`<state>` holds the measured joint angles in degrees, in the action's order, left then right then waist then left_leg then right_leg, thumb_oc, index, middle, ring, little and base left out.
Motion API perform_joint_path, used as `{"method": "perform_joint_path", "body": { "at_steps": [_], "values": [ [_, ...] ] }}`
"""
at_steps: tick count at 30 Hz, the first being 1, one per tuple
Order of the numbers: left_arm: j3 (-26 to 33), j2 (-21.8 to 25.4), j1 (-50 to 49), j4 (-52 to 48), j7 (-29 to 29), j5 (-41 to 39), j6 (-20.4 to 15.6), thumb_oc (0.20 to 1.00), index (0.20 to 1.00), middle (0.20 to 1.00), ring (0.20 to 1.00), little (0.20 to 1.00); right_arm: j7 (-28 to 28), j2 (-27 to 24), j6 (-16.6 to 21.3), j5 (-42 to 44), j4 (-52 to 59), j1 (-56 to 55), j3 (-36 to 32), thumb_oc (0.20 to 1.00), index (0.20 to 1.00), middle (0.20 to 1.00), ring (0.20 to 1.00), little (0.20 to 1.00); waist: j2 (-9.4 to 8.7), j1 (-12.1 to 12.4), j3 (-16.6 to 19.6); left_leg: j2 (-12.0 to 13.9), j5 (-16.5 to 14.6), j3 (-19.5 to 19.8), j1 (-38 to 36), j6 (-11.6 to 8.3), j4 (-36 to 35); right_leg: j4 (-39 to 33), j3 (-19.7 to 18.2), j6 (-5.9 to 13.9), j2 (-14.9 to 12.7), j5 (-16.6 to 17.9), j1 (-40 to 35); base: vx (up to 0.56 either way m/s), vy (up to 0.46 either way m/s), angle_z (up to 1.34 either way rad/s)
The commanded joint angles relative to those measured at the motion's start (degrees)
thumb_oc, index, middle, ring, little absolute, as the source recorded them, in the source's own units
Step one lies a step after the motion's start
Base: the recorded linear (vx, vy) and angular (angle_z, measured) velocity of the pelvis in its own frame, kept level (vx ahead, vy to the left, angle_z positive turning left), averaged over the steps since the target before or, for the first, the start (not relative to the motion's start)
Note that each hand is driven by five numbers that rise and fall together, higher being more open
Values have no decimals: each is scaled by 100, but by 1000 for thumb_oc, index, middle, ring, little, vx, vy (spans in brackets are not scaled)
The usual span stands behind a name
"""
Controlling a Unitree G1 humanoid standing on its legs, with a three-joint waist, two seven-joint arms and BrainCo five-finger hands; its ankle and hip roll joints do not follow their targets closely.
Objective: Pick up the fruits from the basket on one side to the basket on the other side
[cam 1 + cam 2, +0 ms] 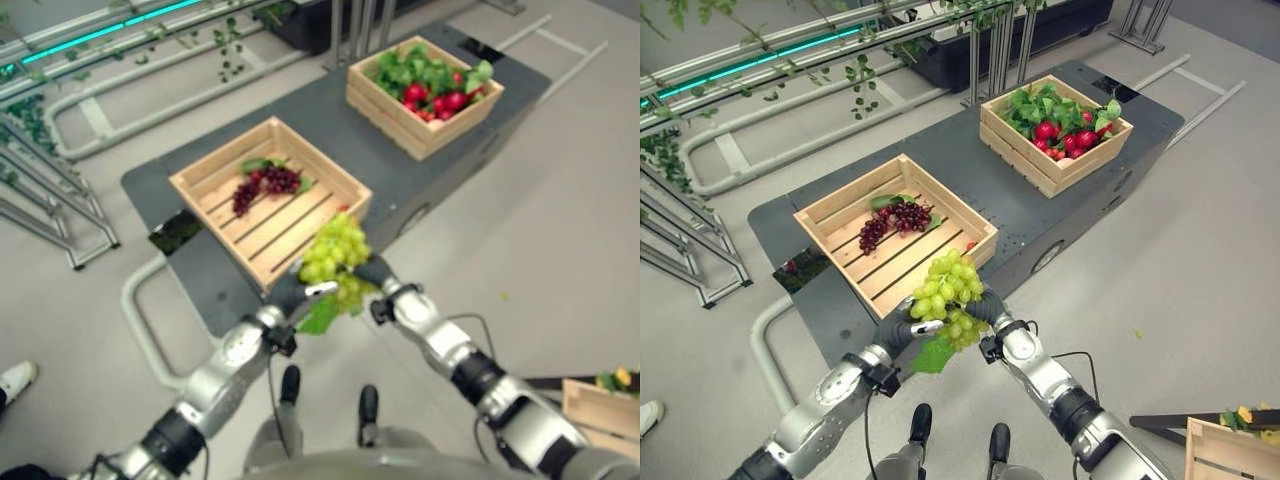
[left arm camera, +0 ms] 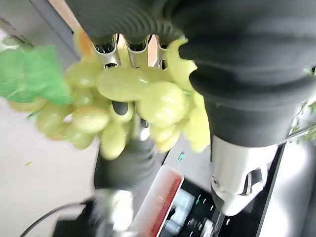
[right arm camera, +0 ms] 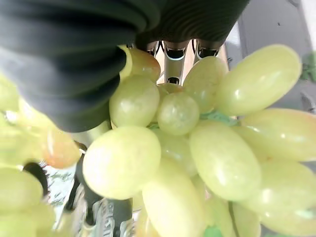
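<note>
The right hand holds one bunch of green grapes (image 1: 948,290), just in front of the near crate (image 1: 896,232), at its front corner. The left hand (image 1: 898,326) is on the left side of the bunch and the right hand (image 1: 990,307) on its right side. In the left wrist view the fingers (image 2: 117,49) of the left hand are spread open at the bunch, with the thumb on the other side, and this hand does not grip the grapes. In the right wrist view the fingers (image 3: 174,53) of the right hand reach over the top of the bunch and press on it, and grapes lie close against the dark cover; this hand grips the bunch. A green leaf (image 1: 934,355) hangs under the bunch, below the left hand.

The near crate is a wooden box with a slatted bottom. It stands on a dark grey platform (image 1: 970,150). Inside it, toward its far side, lies a bunch of dark red grapes (image 1: 894,222) with a small green leaf beside them. The rest of this crate shows bare slats.

Beyond the near crate, well apart from it on the same platform, stands a second wooden crate (image 1: 1055,133). It holds red round fruits (image 1: 1070,138) and many green leaves.
</note>
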<state>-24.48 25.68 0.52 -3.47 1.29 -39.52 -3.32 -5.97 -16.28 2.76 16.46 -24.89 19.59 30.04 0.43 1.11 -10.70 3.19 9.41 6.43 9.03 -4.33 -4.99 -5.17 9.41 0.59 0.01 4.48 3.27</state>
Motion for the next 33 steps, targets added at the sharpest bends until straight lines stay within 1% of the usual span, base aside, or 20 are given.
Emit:
{"method": "perform_joint_path", "body": {
  "at_steps": [1, 6, 7, 8, 9, 10, 12, 18, 23, 25, 26, 27, 28, 29, 30, 31, 32, 33],
  "values": [
    [548, 84, -221, -243, 59, 349, -542, 1000, 1000, 1000, 1000, 1000, -107, 23, 492, 195, 527, -116, -485, 200, 200, 200, 200, 200, -361, 238, 247, -265, -762, 107, -438, 365, -1, 86, -72, 388, -91, -95, 134, 17, -37, 16],
    [1226, -30, -753, 106, 154, 578, -559, 1000, 1000, 1000, 1000, 1000, -125, -291, 545, 155, 954, -628, -1067, 200, 200, 200, 200, 200, -319, 248, 267, -241, -724, 181, -489, 326, -1, 79, 53, 370, -79, -140, 31, 14, -29, 13],
    [1226, -30, -754, 105, 155, 579, -559, 1000, 1000, 1000, 1000, 1000, -125, -291, 544, 155, 955, -629, -1066, 200, 200, 200, 200, 200, -318, 248, 268, -241, -724, 181, -490, 325, -1, 79, 54, 370, -79, -140, 31, 11, -29, 18],
    [1482, -81, -941, 179, 180, 666, -566, 1000, 1000, 1000, 1000, 1000, -115, -389, 569, 125, 1185, -815, -1310, 200, 200, 200, 200, 200, -302, 259, 293, -230, -711, 210, -504, 316, -1, 65, 86, 364, -64, -161, -5, 10, -19, 9],
    [1482, -81, -942, 178, 180, 666, -566, 1000, 1000, 1000, 1000, 1000, -115, -390, 568, 125, 1187, -817, -1310, 200, 200, 200, 200, 200, -301, 258, 294, -230, -711, 210, -504, 316, -1, 65, 87, 364, -64, -161, -5, 23, -35, 5],
    [1641, -129, -1057, 259, 182, 738, -567, 1000, 1000, 1000, 1000, 1000, -109, -457, 597, 109, 1325, -949, -1505, 200, 200, 200, 200, 200, -285, 264, 318, -216, -699, 216, -520, 300, -1, 52, 108, 358, -51, -172, -32, 0, 0, 0],
    [1755, -183, -1150, 329, 171, 790, -559, 1000, 1000, 1000, 1000, 1000, -92, -531, 615, 46, 1489, -1069, -1648, 200, 200, 200, 200, 200, -270, 264, 330, -199, -689, 223, -535, 282, -1, 46, 129, 350, -41, -188, -59, 10, -17, 0],
    [1807, -326, -1219, 527, 159, 794, -543, 1000, 1000, 1000, 1000, 1000, -61, -618, 632, -38, 1627, -1194, -1804, 200, 200, 200, 200, 200, -253, 233, 336, -163, -651, 230, -548, 241, -1, 24, 161, 329, -6, -217, -104, -8, -32, 9],
    [1806, -433, -1225, 1104, 246, 1243, -484, 1000, 1000, 1000, 1000, 1000, -37, -699, 646, -7, 1857, -1424, -1990, 200, 200, 200, 200, 200, -228, 172, 350, -103, -625, 193, -593, 205, 1, 20, 171, 309, 46, -253, -153, 11, -39, 2],
    [1825, -426, -1242, 1158, 241, 1300, -467, 1000, 1000, 1000, 1000, 1000, -25, -722, 639, -7, 1922, -1484, -2028, 200, 200, 200, 200, 200, -227, 161, 352, -92, -630, 185, -608, 203, 2, 21, 158, 307, 54, -261, -161, 9, -17, 0],
    [1834, -465, -1221, 1570, 286, 1571, -413, 1000, 1000, 1000, 1000, 1000, 11, -783, 638, -5, 2071, -1651, -2112, 200, 200, 200, 200, 200, -221, 119, 358, -62, -639, 154, -639, 190, 13, 26, 122, 287, 80, -280, -180, 0, 0, 0],
    [1833, -465, -1220, 1572, 286, 1571, -414, 1000, 1000, 1000, 1000, 1000, 11, -783, 637, -5, 2073, -1653, -2114, 200, 200, 200, 200, 200, -221, 120, 358, -61, -639, 153, -640, 190, 13, 26, 121, 287, 81, -280, -181, 21, -38, -2],
    [1851, -491, -1186, 1927, 348, 1873, -359, 1000, 1000, 1000, 1000, 1000, 46, -818, 654, 9, 2171, -1769, -2162, 200, 200, 200, 200, 200, -228, 83, 364, -41, -643, 136, -659, 183, 27, 32, 102, 279, 97, -294, -196, 36, -30, -1],
    [1864, -538, -1067, 2556, 472, 2401, -309, 1000, 1000, 1000, 1000, 1000, 97, -909, 670, 31, 2375, -1993, -2276, 200, 200, 200, 200, 200, -238, 23, 362, -42, -679, 112, -708, 197, 69, 57, 24, 265, 128, -312, -211, 37, -30, -2],
    [1855, -548, -1053, 2579, 477, 2412, -322, 1000, 1000, 1000, 1000, 1000, 98, -914, 664, 31, 2390, -2005, -2285, 200, 200, 200, 200, 200, -234, 32, 357, -41, -682, 107, -716, 197, 69, 58, 19, 264, 129, -314, -216, 51, -27, -1],
    [1860, -670, -891, 3409, 724, 3033, -221, 1000, 1000, 1000, 1000, 1000, 119, -1010, 716, 11, 2600, -2202, -2369, 200, 200, 200, 200, 200, -264, -42, 345, -88, -752, 87, -771, 236, 165, 98, -94, 239, 154, -325, -221, 29, -12, -9],
    [1841, -752, -784, 3897, 841, 3328, -196, 1000, 1000, 1000, 1000, 1000, 115, -1056, 741, 1, 2700, -2309, -2426, 200, 200, 200, 200, 200, -273, -53, 322, -136, -833, 78, -761, 256, 321, 128, -154, 226, 158, -335, -216, 35, -19, -13],
    [1866, -838, -670, 4513, 1035, 3659, -80, 1000, 1000, 1000, 1000, 1000, 82, -1084, 790, -45, 2744, -2417, -2472, 200, 200, 200, 200, 200, -308, -110, 305, -211, -913, 61, -722, 277, 525, 190, -220, 208, 151, -337, -198, 11, -8, -33]
  ]
}}
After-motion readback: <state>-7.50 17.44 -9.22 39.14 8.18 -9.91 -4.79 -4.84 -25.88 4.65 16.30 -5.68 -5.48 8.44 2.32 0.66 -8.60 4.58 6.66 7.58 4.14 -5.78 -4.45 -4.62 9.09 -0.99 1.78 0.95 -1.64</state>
